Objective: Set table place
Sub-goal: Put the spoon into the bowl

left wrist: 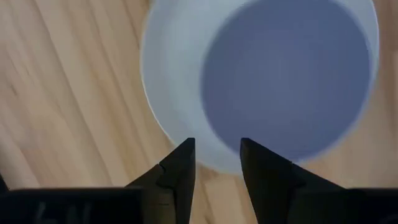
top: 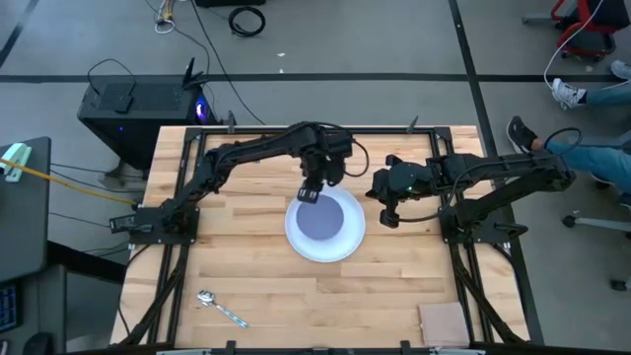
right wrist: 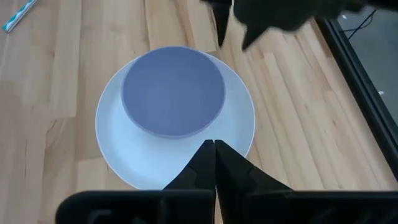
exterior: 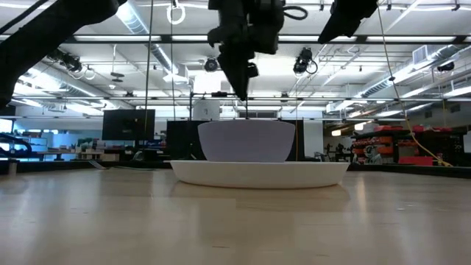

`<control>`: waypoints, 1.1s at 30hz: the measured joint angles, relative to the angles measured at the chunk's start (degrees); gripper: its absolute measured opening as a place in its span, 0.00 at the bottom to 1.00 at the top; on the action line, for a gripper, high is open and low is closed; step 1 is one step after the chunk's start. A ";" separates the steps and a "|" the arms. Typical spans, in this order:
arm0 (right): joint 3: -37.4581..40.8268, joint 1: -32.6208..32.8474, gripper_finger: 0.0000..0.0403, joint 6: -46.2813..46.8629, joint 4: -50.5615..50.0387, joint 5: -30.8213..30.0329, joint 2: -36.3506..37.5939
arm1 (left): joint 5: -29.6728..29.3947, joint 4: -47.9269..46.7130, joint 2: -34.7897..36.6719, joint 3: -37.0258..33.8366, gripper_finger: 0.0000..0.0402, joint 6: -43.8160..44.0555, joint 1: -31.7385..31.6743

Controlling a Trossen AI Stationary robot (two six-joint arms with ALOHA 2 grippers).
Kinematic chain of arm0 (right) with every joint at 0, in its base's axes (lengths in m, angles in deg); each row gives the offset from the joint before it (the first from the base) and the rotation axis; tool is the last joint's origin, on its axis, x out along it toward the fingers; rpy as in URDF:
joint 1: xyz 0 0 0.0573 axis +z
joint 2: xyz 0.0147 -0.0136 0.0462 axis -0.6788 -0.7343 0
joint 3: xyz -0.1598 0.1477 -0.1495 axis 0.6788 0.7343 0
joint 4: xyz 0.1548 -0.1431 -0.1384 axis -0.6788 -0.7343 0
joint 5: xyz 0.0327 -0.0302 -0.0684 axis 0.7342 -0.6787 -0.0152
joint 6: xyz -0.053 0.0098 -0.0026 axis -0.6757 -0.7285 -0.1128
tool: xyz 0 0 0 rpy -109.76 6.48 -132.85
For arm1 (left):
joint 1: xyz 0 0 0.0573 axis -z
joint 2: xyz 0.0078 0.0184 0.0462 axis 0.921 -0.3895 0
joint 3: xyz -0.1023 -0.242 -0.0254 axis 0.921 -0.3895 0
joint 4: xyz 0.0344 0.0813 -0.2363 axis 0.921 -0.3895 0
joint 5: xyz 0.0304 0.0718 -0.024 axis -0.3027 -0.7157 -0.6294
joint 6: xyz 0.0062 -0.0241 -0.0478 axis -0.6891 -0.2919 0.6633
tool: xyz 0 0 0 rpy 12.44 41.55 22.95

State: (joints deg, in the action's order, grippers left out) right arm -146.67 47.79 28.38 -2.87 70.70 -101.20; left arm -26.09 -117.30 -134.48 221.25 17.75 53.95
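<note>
The lavender-blue bowl (top: pixel 320 219) stands on its base in the middle of the round white plate (top: pixel 347 244), which lies flat on the wooden table (top: pixel 256 286). My left gripper (top: pixel 309 192) hovers above the bowl's far-left rim, fingers pointing down, open and empty; the low view shows it (exterior: pixel 243 85) clear above the bowl (exterior: pixel 246 140). My right gripper (top: pixel 387 215) is shut and empty, just right of the plate, above the table. The spoon (top: pixel 219 307) with the light-blue handle lies at the near left. The fork is out of view.
A brown square pad (top: pixel 444 321) lies at the table's near right corner. Black rails (top: pixel 296 128) edge the table. A person's legs (top: pixel 592 153) show beyond the right edge. Bare wood lies in front of the plate and to its left.
</note>
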 joint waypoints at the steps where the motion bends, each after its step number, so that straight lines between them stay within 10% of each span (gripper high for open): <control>1: 0.00 0.00 0.01 0.00 -0.01 0.00 0.00 | 0.10 -1.54 0.38 -0.72 0.34 1.05 -0.32; 14: 0.00 0.02 0.01 0.94 -0.03 0.02 0.00 | 3.02 -4.54 7.51 -16.83 0.33 8.70 -0.91; 33: 0.00 0.00 0.02 0.87 -0.01 0.02 0.00 | 2.28 9.50 42.14 -58.72 0.33 40.09 7.85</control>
State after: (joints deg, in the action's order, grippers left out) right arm -146.67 47.79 29.25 -2.89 70.72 -101.20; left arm -23.81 -107.80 -92.34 162.53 57.84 61.80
